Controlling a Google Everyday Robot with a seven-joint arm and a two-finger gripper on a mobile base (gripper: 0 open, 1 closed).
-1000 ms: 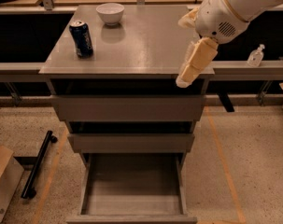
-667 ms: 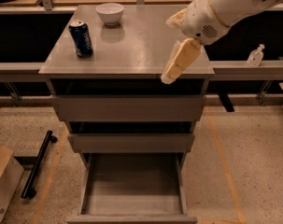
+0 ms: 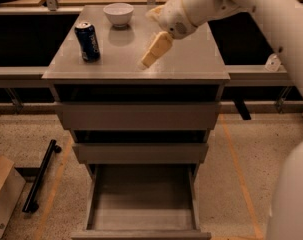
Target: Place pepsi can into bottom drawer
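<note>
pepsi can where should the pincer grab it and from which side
Grip the pepsi can around the middle of its round wall, coming in level from the side facing the pincer, which hovers over the cabinet top. The can stands upright, apart from the white bowl behind it, so that side looks free.

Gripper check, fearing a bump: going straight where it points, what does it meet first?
The gripper, over the cabinet top, slants down-left: probably the top first, right of the pepsi can.
</note>
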